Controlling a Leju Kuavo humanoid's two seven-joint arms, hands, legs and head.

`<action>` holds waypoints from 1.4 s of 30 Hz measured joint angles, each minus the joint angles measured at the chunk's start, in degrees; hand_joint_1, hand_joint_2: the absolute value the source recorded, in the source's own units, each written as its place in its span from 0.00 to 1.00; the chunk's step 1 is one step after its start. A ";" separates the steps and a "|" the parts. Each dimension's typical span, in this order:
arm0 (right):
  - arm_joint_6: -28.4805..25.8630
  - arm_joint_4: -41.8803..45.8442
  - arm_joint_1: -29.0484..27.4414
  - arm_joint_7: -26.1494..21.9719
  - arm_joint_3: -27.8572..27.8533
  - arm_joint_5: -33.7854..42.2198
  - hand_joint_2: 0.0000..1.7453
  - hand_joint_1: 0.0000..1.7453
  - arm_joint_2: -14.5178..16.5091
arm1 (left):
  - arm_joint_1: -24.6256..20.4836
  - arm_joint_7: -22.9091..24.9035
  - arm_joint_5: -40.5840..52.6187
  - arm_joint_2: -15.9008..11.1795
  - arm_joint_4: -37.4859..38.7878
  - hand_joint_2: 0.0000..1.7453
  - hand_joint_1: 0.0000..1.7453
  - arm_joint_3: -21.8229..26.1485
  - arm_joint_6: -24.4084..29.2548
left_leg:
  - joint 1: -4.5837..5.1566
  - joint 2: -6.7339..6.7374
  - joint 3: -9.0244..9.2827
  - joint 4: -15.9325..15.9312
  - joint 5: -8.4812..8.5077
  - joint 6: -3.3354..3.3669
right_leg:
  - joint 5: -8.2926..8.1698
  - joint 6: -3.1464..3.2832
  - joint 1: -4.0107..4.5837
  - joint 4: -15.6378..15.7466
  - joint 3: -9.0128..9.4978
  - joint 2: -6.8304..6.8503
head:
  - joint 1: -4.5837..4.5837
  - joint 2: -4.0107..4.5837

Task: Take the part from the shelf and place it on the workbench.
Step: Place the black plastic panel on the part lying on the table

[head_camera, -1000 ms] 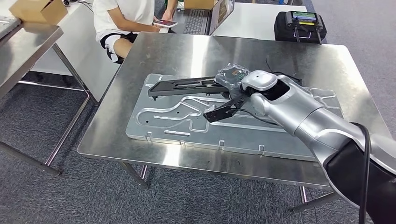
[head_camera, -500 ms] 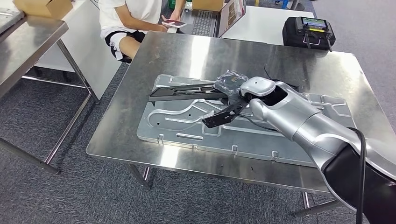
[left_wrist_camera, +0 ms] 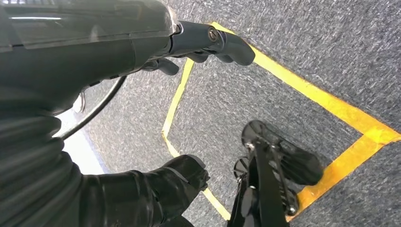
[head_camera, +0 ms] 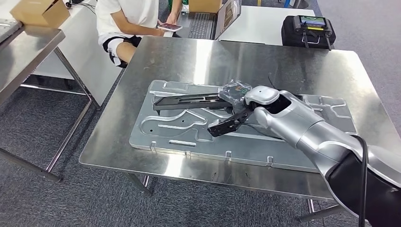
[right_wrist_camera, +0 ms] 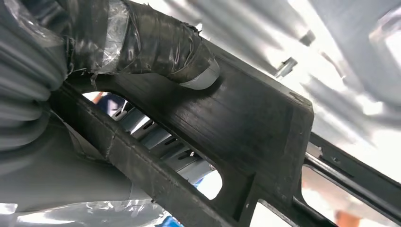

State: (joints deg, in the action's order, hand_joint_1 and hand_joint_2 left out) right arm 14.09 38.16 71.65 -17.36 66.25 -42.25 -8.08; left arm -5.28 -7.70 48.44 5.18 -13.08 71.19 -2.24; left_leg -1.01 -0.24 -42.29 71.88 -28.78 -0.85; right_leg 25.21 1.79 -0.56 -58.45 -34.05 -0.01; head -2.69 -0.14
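The part point(head_camera: 189, 100) is a long black plastic frame with open slots. My right hand point(head_camera: 236, 90), wrapped in clear film, grips its right end. The part lies low over the ribbed metal panel point(head_camera: 165, 124) on the steel workbench point(head_camera: 189, 56); whether it touches the panel I cannot tell. In the right wrist view the thumb point(right_wrist_camera: 156, 45) of my right hand point(right_wrist_camera: 71, 52) presses on the part's flat black face point(right_wrist_camera: 250, 123). My left hand point(left_wrist_camera: 108, 52) hangs over grey carpet, its fingers point(left_wrist_camera: 213, 40) spread from the thumb and holding nothing.
A person point(head_camera: 125, 23) sits behind the workbench with a phone, beside a laptop point(head_camera: 201, 21). A black case point(head_camera: 307, 29) sits at the back right. A second steel table point(head_camera: 28, 52) with a cardboard box point(head_camera: 40, 12) stands at left. Yellow tape point(left_wrist_camera: 331, 106) marks the floor.
The whole picture swayed right and then back, so the camera moved. My right hand still grips the part at about the same spot over the panel.
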 joint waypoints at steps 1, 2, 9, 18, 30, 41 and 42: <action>-0.01 0.00 -0.19 -0.03 0.12 0.01 1.00 1.00 0.01 | 0.00 0.00 0.01 -0.02 0.00 1.00 0.00 0.00 -0.01 | -0.08 0.04 1.60 -3.94 2.26 0.00 | 0.41 -0.19 -0.05 -0.36 0.13 -0.02 | 0.00 0.00; -0.01 0.00 -0.25 -0.05 0.20 0.02 1.00 1.00 0.02 | 0.00 0.00 0.01 -0.03 0.01 1.00 0.00 0.00 -0.02 | -0.10 0.07 3.31 -7.61 3.82 0.06 | 0.81 -0.43 -0.02 -0.69 0.20 -0.03 | 0.01 -0.01; 0.14 0.02 -0.16 -0.03 0.37 0.80 1.00 1.00 -0.19 | -0.01 0.01 0.27 -0.04 0.03 1.00 0.00 -0.02 -0.08 | -0.03 -0.04 6.20 -12.95 4.97 2.09 | 2.96 -2.25 0.08 -2.94 -0.47 -0.04 | 0.05 -0.01; 0.26 0.18 -1.16 -0.17 0.50 1.99 0.00 0.00 -1.73 | 0.14 -1.39 1.52 -0.09 0.03 0.25 0.00 -0.34 -0.45 | 0.00 -0.27 7.69 -13.09 3.92 2.26 | 0.42 -2.21 0.00 -4.69 -3.10 -0.02 | 0.06 -0.02; 0.16 1.10 -1.35 0.05 0.57 2.77 0.00 0.00 -2.64 | 0.09 -2.71 0.72 -0.50 0.05 0.00 0.00 -0.48 -1.11 | -0.01 -0.07 0.10 2.81 -2.85 -0.22 | -0.47 0.03 0.21 -0.27 -0.75 -0.13 | -0.02 -0.02; 0.13 1.64 -1.28 0.05 0.58 2.99 0.00 0.00 -3.52 | 0.05 -2.92 0.75 -0.72 0.05 0.00 0.00 -0.48 -1.27 | -0.06 0.19 8.02 -14.21 4.92 2.59 | 4.16 -2.39 0.23 -6.24 -2.90 -0.22 | 0.05 -0.01; 0.15 1.66 -1.35 0.05 0.59 2.99 0.00 0.00 -3.64 | 0.04 -2.92 0.76 -0.72 0.05 0.00 0.00 -0.48 -1.28 | -0.06 0.20 7.87 -14.16 4.99 2.69 | 6.21 -2.62 0.10 -9.98 -4.51 -0.19 | 0.05 -0.01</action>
State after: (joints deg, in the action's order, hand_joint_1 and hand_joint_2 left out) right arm 14.25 39.82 70.30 -17.31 66.84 -39.26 -11.72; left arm -5.25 -10.62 49.20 4.46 -13.03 70.71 -3.52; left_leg -1.07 -0.04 -34.42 57.72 -23.80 1.84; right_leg 31.43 -0.83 -0.45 -68.43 -38.55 -0.20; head -2.63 -0.15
